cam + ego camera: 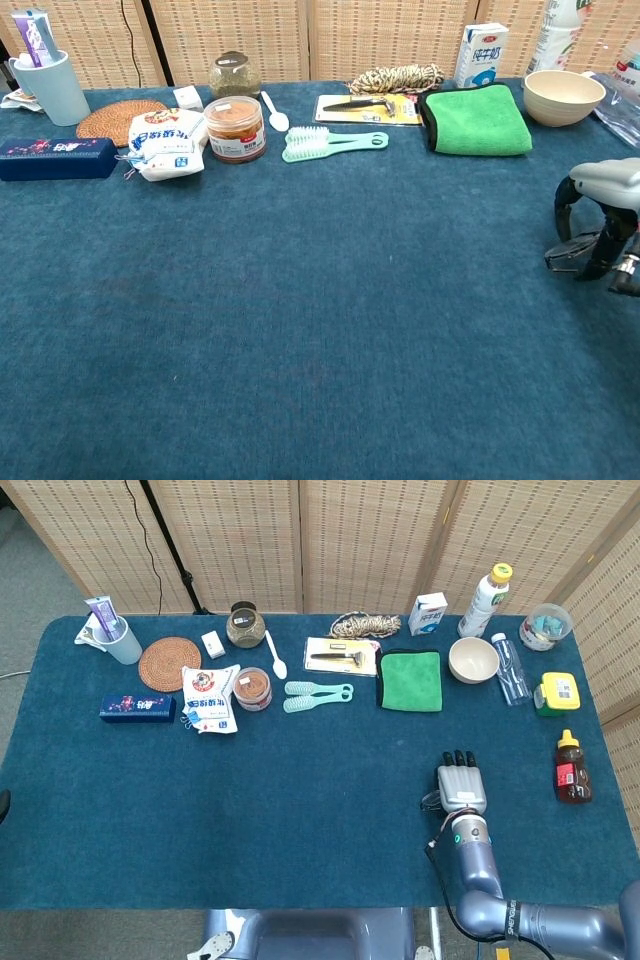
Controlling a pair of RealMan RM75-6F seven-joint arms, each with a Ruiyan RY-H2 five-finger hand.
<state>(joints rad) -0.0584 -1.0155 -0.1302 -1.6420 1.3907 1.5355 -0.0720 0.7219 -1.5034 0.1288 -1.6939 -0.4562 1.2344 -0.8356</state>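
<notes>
My right hand is low over a pair of glasses on the blue cloth at the table's front right, palm down. In the chest view the right hand shows at the right edge, its fingers curled down and in towards the thumb, with the glasses between them. The nearest other things are a honey bottle to its right and a green folded cloth further back. A bit of my left hand shows at the left edge of the head view.
Along the back stand a cup with toothpaste, woven coaster, blue box, white bag, two jars, teal brush, razor card, rope coil, milk carton, bowl, bottles and a yellow box.
</notes>
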